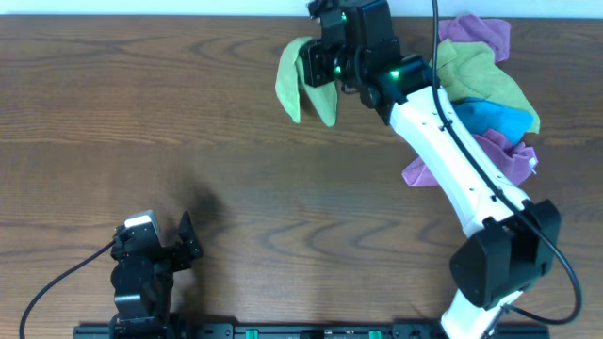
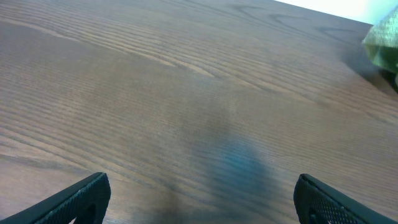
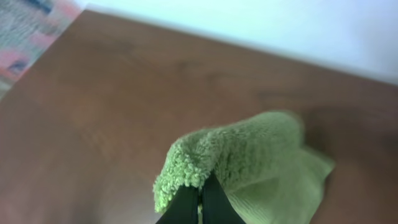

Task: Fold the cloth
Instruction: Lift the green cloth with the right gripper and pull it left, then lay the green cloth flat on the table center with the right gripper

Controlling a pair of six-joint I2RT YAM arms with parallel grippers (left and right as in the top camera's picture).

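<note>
A light green cloth (image 1: 294,83) hangs bunched from my right gripper (image 1: 318,66) at the far middle of the table, lifted above the wood. In the right wrist view the black fingers (image 3: 200,198) are pinched shut on a fold of the green cloth (image 3: 249,155), which drapes down to the right. My left gripper (image 1: 165,247) rests near the front left, open and empty; its two black fingertips (image 2: 199,193) show wide apart over bare wood. A corner of the green cloth (image 2: 384,42) shows far right in the left wrist view.
A pile of other cloths (image 1: 485,89), purple, green and blue, lies at the back right, under and beside the right arm (image 1: 443,160). The table is dark brown wood (image 1: 188,113). A white wall runs along the far edge.
</note>
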